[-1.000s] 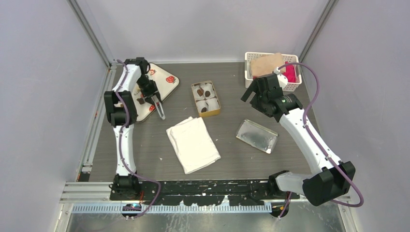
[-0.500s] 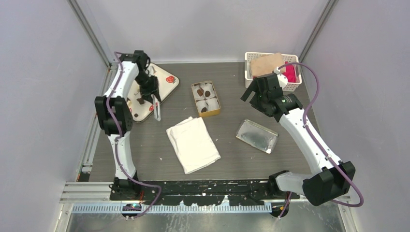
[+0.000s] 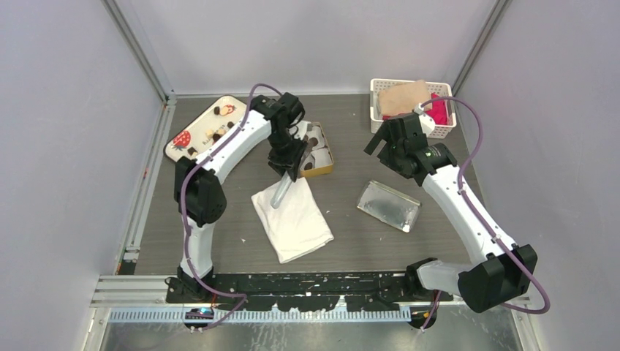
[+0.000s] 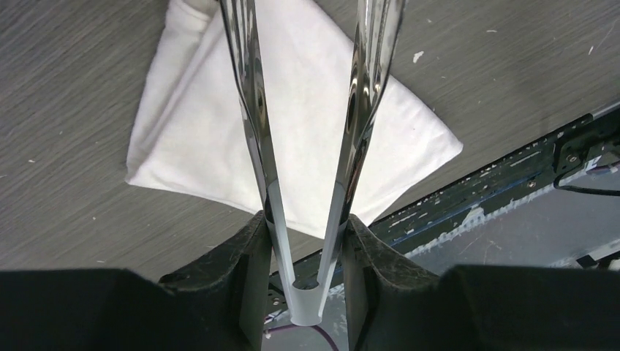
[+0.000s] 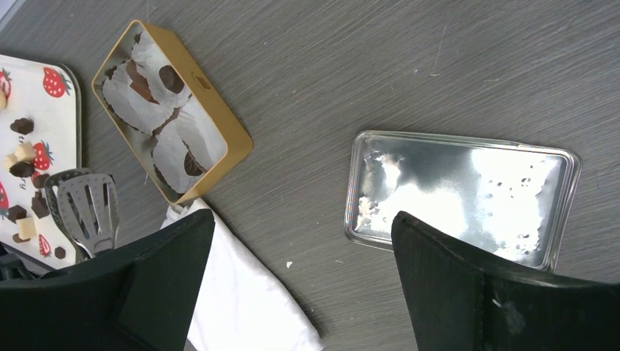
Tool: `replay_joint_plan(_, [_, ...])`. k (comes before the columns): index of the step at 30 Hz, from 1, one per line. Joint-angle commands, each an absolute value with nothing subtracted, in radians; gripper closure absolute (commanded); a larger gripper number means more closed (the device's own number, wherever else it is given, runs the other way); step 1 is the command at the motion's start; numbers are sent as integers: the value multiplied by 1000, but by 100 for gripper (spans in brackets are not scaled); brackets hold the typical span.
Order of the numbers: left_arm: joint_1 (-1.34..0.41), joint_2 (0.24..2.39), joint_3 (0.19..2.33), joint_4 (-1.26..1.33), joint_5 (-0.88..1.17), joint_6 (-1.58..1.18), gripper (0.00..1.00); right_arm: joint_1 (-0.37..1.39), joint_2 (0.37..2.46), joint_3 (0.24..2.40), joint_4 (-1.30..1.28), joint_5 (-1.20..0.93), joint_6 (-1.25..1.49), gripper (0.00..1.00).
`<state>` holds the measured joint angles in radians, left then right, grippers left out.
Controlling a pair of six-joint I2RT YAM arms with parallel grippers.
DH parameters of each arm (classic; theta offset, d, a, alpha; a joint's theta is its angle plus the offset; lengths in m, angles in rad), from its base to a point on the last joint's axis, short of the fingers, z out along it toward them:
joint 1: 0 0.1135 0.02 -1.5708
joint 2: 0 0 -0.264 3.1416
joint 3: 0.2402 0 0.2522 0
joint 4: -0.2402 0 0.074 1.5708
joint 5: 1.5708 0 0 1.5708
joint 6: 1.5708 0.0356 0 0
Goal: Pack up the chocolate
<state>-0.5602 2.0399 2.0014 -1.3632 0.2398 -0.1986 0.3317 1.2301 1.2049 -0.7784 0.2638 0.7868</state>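
Left hand (image 4: 307, 234) pinching the tongs (image 4: 252, 124), right hand (image 5: 301, 219) spread wide. I'd line the tips over a free cup in the gold tin (image 5: 219, 110) first.

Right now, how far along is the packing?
Done: a few chocolates sit in the tin's cups. In hand: the left gripper holds tongs over the cloth, apparently carrying a chocolate. Left: several chocolates on the tray; the lid lies off, right gripper open near it.
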Motion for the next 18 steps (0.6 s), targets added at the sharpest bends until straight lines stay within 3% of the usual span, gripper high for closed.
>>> replay_joint_plan(1, [-579,2045,2042,-1336,244,-210,100,327,1196,1212,-746,278,797,4])
replay_joint_plan(13, [-627,2288,2312,-1418,282,-209,100,328,1186,1213,-761,286,787,4])
replay_joint_plan(18, [-626,2322,2311,-1415,291,-219,100,327,1194,1221,-765,290,779,4])
